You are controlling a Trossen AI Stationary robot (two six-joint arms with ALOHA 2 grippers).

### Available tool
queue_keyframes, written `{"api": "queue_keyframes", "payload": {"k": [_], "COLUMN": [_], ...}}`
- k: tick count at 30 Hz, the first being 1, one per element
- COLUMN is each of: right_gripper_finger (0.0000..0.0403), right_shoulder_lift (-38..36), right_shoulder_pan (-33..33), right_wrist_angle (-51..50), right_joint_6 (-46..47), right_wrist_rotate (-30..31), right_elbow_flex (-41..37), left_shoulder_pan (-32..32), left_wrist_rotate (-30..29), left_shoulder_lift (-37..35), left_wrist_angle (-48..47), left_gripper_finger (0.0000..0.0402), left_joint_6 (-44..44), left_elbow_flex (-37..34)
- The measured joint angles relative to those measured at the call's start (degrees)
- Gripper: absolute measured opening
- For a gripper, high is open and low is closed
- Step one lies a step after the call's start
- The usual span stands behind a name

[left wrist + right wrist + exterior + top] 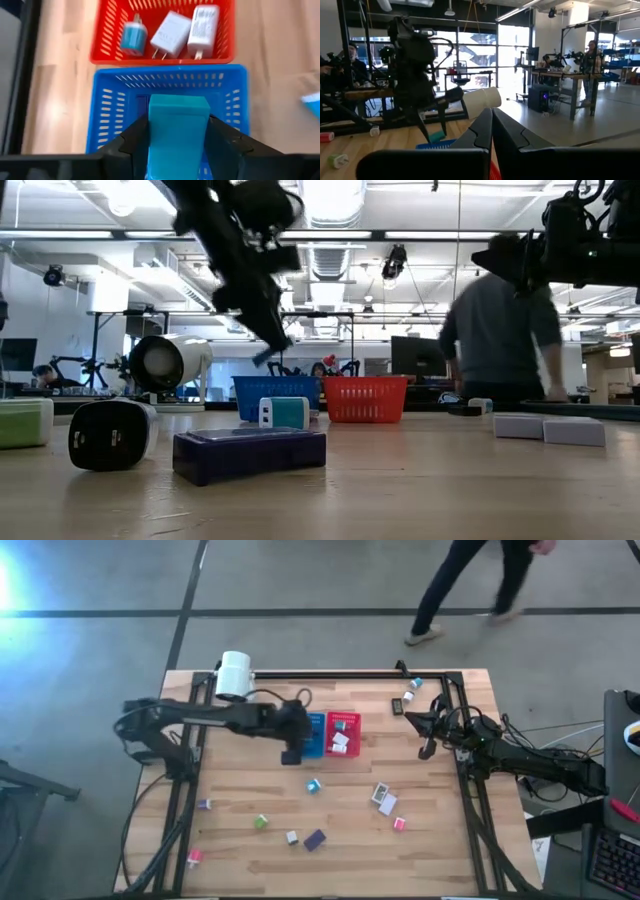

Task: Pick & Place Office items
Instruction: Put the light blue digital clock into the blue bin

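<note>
Left gripper (177, 150) is clamped on a teal block (178, 130), hanging right over the blue bin (115, 85) beside the red bin (102, 42). Right gripper (428, 736) sits closed and empty at the table's (250, 860) right side, other small pieces scattered around

The left arm is reaching from the left of the frame across the wooden worktop (440, 850), its left pincer (292, 754) hanging at the near edge of the blue bin (314, 733) at centre. A red bin (343, 724) is sitting flush against the blue one, holding white pieces. The right pincer (428, 736) is waiting right of centre. A white lamp (233, 675) is lying at upper left. Small office items (385, 798) are lying scattered across the lower half. A person (470, 585) is walking across the floor at the top.
</note>
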Motion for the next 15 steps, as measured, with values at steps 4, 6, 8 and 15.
{"api": "queue_keyframes", "payload": {"k": [4, 6, 8, 15], "right_gripper_finger": [0.0008, 0.0008, 0.0008, 0.0008], "right_shoulder_lift": [-0.02, -0.02, -0.07, -0.07], "right_shoulder_pan": [0.00, 0.00, 0.01, 0.01], "right_wrist_angle": [0.00, 0.01, 0.12, 0.20], "right_joint_6": [-0.64, -1.02, -0.86, 1.71], "right_wrist_rotate": [-0.01, -0.01, -0.01, -0.03], "right_elbow_flex": [0.00, 0.00, 0.00, 0.00], "left_shoulder_pan": [0.06, 0.06, 0.11, 0.49], "left_wrist_rotate": [-0.61, -0.64, -0.67, -1.47], "left_shoulder_lift": [5.24, 6.89, 7.93, 9.08], "left_wrist_angle": [-0.20, -0.05, 0.39, -0.38], "left_gripper_finger": [0.0152, 0.0152, 0.0152, 0.0152], "left_joint_6": [0.72, 2.03, 3.08, 4.03], "left_elbow_flex": [2.63, 3.35, 3.78, 4.13]}}
